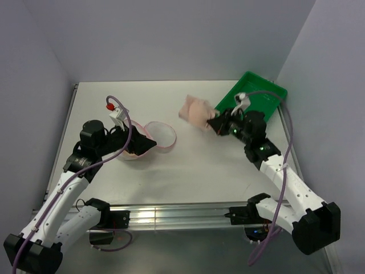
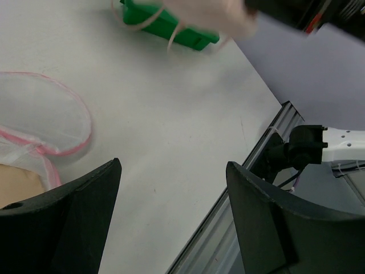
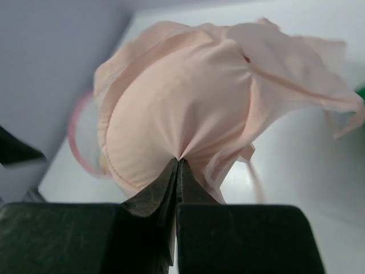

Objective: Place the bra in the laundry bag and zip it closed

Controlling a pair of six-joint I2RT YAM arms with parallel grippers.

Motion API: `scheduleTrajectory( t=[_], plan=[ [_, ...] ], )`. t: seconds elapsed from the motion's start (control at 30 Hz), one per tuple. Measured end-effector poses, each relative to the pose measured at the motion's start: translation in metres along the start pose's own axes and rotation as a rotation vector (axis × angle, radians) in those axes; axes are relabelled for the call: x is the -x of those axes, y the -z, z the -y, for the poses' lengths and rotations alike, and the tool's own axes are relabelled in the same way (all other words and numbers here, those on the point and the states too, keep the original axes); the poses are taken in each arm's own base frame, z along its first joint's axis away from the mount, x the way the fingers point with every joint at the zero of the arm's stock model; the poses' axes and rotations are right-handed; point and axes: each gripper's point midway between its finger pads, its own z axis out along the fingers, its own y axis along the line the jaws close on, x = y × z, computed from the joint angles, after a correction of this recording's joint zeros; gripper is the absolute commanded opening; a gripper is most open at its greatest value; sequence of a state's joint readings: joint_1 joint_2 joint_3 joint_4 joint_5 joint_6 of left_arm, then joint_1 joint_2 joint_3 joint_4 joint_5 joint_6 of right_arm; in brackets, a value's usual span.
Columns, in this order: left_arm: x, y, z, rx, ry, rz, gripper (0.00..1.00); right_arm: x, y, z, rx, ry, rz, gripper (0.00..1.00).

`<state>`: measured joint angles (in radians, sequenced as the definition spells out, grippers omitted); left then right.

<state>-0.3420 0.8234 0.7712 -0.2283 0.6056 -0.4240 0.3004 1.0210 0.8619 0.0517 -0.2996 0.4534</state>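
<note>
Top view: the right pincer [image 1: 214,123] is clamped on the bra [image 1: 195,111] and holds it bunched above the surface [image 1: 188,165], between the tray [image 1: 259,97] and the bag [image 1: 161,136]. The bag lies on the surface with its pink rim gaping. The left pincer [image 1: 142,144] hovers well above the table, over the middle of the bag in this view. The bra is out of the tray but not yet over the bag's mouth.

Left wrist: the left pincer [image 2: 172,165] has its fingers spread wide with only bare surface between them, so it grips nothing. The bag [image 2: 40,120] lies just beside the left finger, with white mesh and a loop of pink trim in view. A tan patch [image 2: 17,185] shows beneath the mesh at the lower left, and I cannot tell what it is. The bra [image 2: 211,14] hangs blurred at the top, in front of the tray [image 2: 171,25].

Right wrist: the right pincer [image 3: 178,165] is shut tight on a pinch of the bra [image 3: 188,97], whose cups and straps balloon above it. The bag's rim [image 3: 77,137] shows blurred beyond, well apart.

By my reading the pick-up is done. The carry to the bag, the tucking of the bra inside and the whole zip run remain.
</note>
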Motion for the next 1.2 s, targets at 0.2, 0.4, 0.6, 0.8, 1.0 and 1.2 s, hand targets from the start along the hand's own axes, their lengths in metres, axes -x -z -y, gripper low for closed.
scheduleTrajectory(
  t=[0.2, 0.4, 0.6, 0.8, 1.0, 1.2],
  plan=[
    [0.000, -0.002, 0.003, -0.016, 0.036, 0.001, 0.81, -0.189, 0.053, 0.050, -0.110, -0.164, -0.369, 0.45],
    [-0.013, -0.019, 0.010, -0.041, 0.090, -0.056, 0.80, -0.215, 0.083, 0.057, -0.171, -0.235, -0.377, 0.71],
    [-0.047, -0.050, 0.019, 0.004, 0.129, -0.153, 0.73, -0.187, 0.065, 0.061, -0.225, -0.197, -0.330, 0.57],
    [-0.063, -0.074, 0.012, 0.080, 0.159, -0.115, 0.62, -0.198, 0.040, 0.087, -0.346, -0.164, -0.409, 0.55],
    [-0.103, -0.096, -0.013, 0.152, 0.216, -0.170, 0.59, -0.221, 0.022, 0.108, -0.414, -0.176, -0.462, 0.61],
    [-0.126, -0.109, -0.012, 0.137, 0.237, -0.204, 0.67, -0.228, 0.002, 0.113, -0.405, -0.250, -0.440, 0.61]
  ],
)
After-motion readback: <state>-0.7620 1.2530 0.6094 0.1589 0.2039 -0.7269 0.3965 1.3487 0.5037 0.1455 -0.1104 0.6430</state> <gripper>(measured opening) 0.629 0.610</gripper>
